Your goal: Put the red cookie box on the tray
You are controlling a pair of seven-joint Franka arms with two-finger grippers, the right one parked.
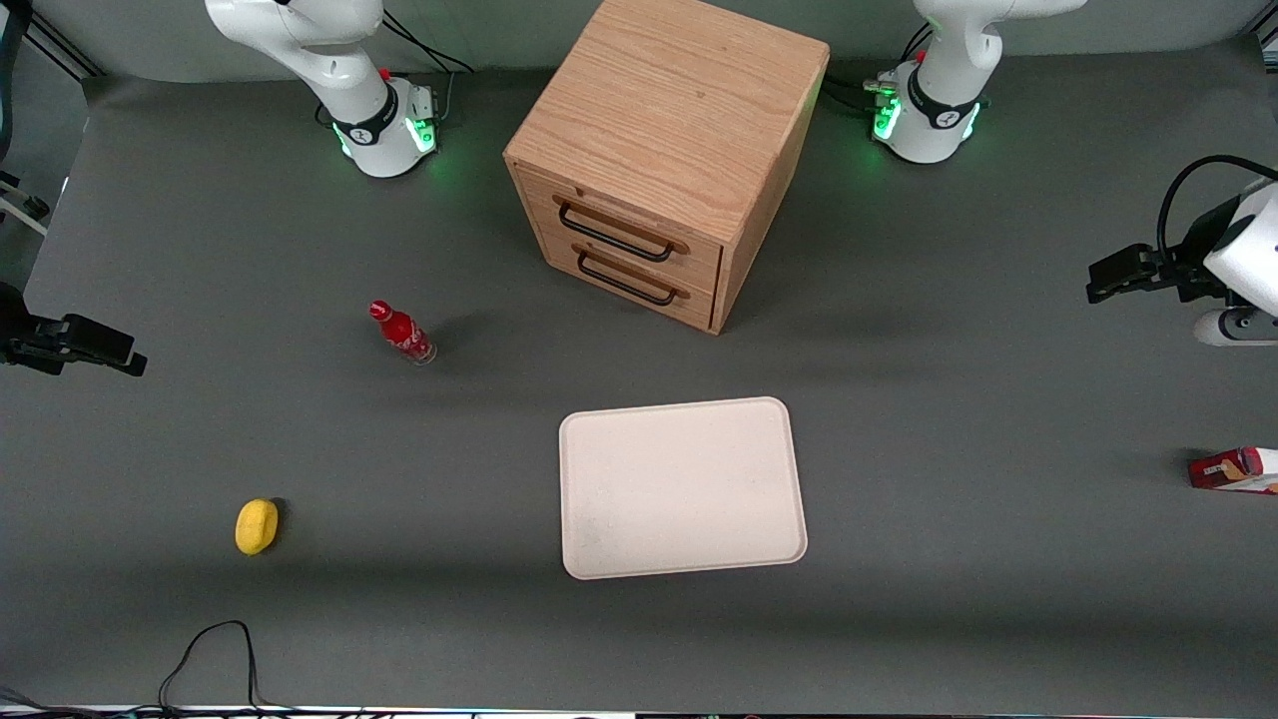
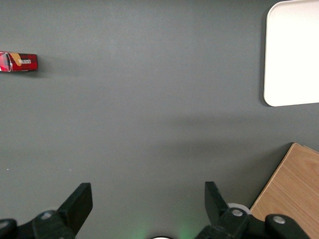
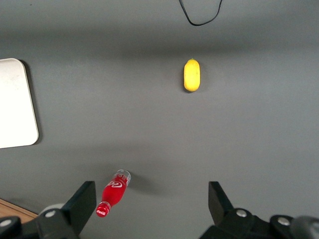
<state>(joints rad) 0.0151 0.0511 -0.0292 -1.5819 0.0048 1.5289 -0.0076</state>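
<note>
Gripper: the left arm's gripper (image 2: pixel 148 205) hangs high above bare table, its two black fingers (image 2: pixel 79 203) spread wide with nothing between them — in the front view it shows at the right edge of the frame (image 1: pixel 1103 283), at the working arm's end of the table; it touches nothing.

Red cookie box: the red cookie box (image 1: pixel 1235 470) lies flat on the table at the far right edge of the front view, partly cut off by the frame; it is nearer to the front camera than the gripper and well apart from it; the wrist view shows one red end of it (image 2: pixel 18 62) with a pale label.

Tray: the tray (image 1: pixel 682 488) lies flat in the lower middle of the front view, cream-white, rounded corners, nothing on it; well apart from the box; two rounded corners show in the wrist view (image 2: pixel 291 52).

Cabinet: a wooden cabinet (image 1: pixel 664 150) with two dark-handled drawers stands in the upper middle of the front view, farther from the camera than the tray; both drawers are shut.

Bottle: a small red bottle (image 1: pixel 402 334) stands toward the parked arm's end — left of centre in the frame.

Yellow object: a small yellow rounded object (image 1: pixel 256 525) lies at lower left of the front view, nearer the camera than the bottle.

Cable: a black cable (image 1: pixel 212 654) loops at the bottom edge.
</note>
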